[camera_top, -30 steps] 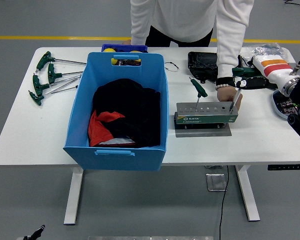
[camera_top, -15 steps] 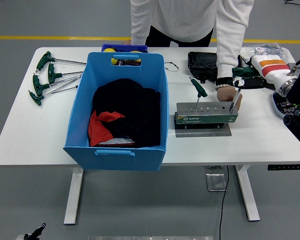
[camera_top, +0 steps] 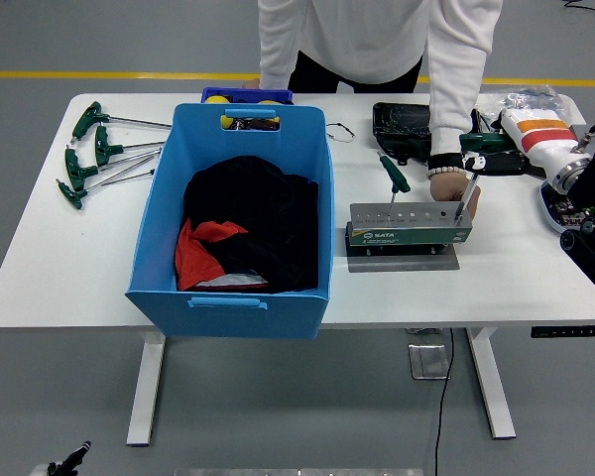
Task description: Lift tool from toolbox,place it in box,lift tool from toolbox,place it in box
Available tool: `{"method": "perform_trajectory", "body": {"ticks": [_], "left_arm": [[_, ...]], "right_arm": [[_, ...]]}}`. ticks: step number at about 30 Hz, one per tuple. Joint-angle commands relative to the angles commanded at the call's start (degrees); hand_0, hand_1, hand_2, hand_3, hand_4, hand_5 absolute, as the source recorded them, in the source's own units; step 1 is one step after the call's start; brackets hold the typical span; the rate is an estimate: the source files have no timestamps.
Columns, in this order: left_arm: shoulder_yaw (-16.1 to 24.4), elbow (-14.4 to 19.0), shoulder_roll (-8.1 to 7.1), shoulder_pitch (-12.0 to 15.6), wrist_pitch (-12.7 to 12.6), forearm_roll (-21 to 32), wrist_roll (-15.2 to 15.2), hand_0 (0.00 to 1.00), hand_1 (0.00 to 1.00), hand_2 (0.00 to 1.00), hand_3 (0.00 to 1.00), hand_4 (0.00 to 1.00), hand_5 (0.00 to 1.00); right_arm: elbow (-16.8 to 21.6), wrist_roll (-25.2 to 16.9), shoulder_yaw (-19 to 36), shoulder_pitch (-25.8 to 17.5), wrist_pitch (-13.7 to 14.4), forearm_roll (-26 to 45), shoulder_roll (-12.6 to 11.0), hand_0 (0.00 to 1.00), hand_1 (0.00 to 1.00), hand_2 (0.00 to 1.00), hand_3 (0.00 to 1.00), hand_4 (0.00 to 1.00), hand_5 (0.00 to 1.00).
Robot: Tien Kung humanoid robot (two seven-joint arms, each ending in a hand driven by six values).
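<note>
A person's hand (camera_top: pixel 454 186) is resting on the grey metal rack (camera_top: pixel 409 229), where two green T-handled tools (camera_top: pixel 394 177) are standing. Four more tools are lying left of the blue plastic box (camera_top: pixel 240 149). The right arm (camera_top: pixel 587 203) is reaching over the table; its fingers are closed on the handle of the rack's right tool.

Matt grey metal toolbox (camera_top: pixel 409 225), smooth blue plastic box (camera_top: pixel 240 288) holding black cloth (camera_top: pixel 263 218), on a matt white table (camera_top: pixel 59 268).

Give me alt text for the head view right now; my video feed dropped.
A person's hand rests at the right end of a grey tool stand holding two green-handled wrenches, one at its left and one at its right. Left of it stands a blue box with dark clothing inside. The robot's right arm reaches over the table and grips the right wrench by its handle.
</note>
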State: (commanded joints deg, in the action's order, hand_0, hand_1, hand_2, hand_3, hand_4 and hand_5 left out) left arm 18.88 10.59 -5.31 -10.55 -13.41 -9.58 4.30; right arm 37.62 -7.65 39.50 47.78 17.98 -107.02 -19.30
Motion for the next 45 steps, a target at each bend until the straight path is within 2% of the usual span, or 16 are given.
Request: {"method": "perform_trajectory", "body": {"ticks": [11, 12, 13, 25, 34, 45], "left_arm": [[0.6, -0.1, -0.02, 0.4, 0.0, -0.7, -0.1, 0.809, 0.854, 0.821, 0.735, 0.749, 0.659], [0.7, -0.1, -0.03, 0.5, 0.0, -0.8, -0.1, 0.809, 0.854, 0.820, 0.734, 0.750, 0.660], [0.8, -0.2, -0.05, 0.6, 0.0, -0.9, -0.2, 0.809, 0.854, 0.820, 0.734, 0.750, 0.660], [3.6, -0.3, -0.44, 1.3, 0.0, -3.6, -0.6, 0.809, 0.853, 0.818, 0.735, 0.749, 0.662], [6.9, -0.3, -0.63, 1.8, -0.1, -6.9, -1.2, 0.810, 0.854, 0.818, 0.735, 0.750, 0.662], [10.1, -0.3, -0.93, 2.5, -0.2, -9.9, -1.8, 0.809, 0.853, 0.818, 0.735, 0.750, 0.663]], "right_arm": [[0.6, 1.2, -0.1, -0.1, 2.2, -0.7, -0.6, 0.002, 0.002, 0.002, 0.005, 0.976, 0.746], [0.9, 1.6, -0.1, -0.1, 2.1, -0.9, -0.8, 0.002, 0.002, 0.002, 0.002, 0.929, 0.753], [1.1, 1.9, 0.0, -0.1, 2.0, -1.1, -0.9, 0.002, 0.002, 0.002, 0.002, 0.929, 0.753], [6.4, 3.8, 1.3, 1.0, -1.9, -3.0, -3.7, 0.002, 0.002, 0.002, 0.002, 0.894, 0.737], [8.9, 4.1, 2.1, 2.0, -3.3, -3.5, -5.3, 0.002, 0.002, 0.002, 0.002, 0.881, 0.730], [12.9, 5.1, 3.0, 5.4, -6.4, -2.9, -7.7, 0.002, 0.002, 0.002, 0.002, 0.873, 0.723]]}}
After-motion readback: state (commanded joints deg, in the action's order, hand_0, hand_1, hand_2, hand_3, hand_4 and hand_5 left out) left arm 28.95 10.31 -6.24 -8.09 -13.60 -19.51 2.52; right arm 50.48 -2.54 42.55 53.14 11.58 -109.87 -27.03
